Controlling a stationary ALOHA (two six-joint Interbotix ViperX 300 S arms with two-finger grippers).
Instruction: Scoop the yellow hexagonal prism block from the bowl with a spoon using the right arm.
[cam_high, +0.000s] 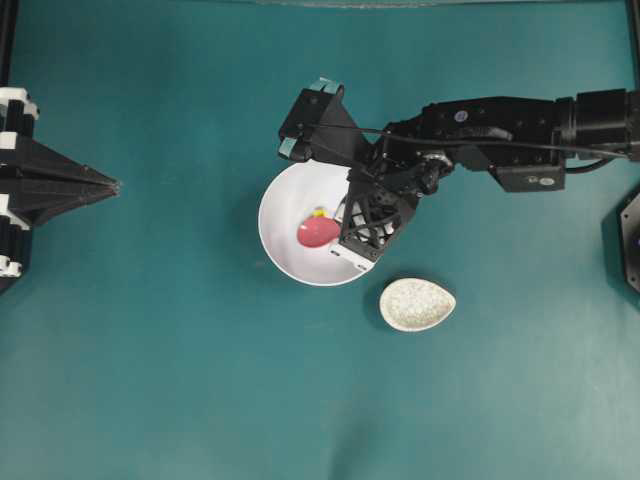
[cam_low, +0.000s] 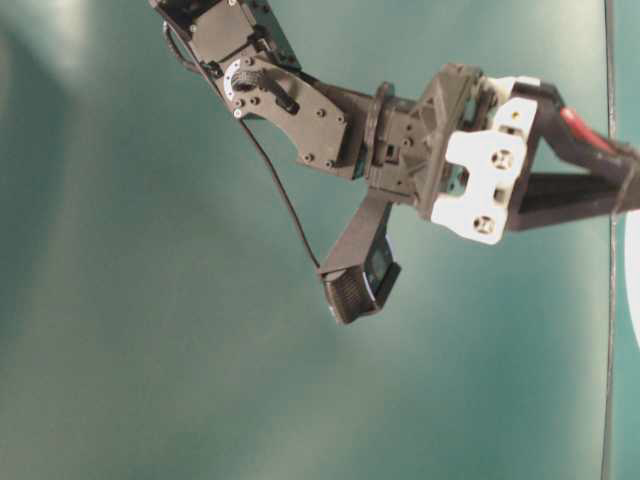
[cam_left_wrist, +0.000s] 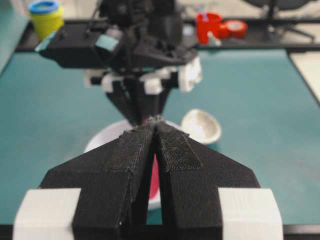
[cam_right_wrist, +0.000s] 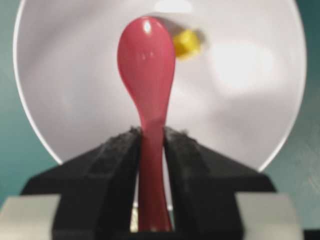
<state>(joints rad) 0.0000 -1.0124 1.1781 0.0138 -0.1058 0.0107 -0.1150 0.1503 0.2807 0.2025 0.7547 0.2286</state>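
The white bowl (cam_high: 275, 215) sits at the table's middle. My right gripper (cam_high: 347, 232) reaches over its right side, shut on the handle of the pink-red spoon (cam_high: 318, 233). The spoon's head lies inside the bowl. The yellow hexagonal block (cam_high: 319, 212) rests on the bowl's floor, right against the far edge of the spoon's head and not in it. In the right wrist view the gripper (cam_right_wrist: 151, 132) clamps the spoon (cam_right_wrist: 146, 55), with the block (cam_right_wrist: 186, 43) just right of its tip inside the bowl (cam_right_wrist: 240, 105). My left gripper (cam_high: 113, 185) is shut and empty at the far left.
A small speckled cream dish (cam_high: 417, 305) lies just right of and below the bowl, and also shows in the left wrist view (cam_left_wrist: 201, 126). A yellow cup (cam_left_wrist: 46, 17) and red items (cam_left_wrist: 210, 25) stand beyond the table's far edge.
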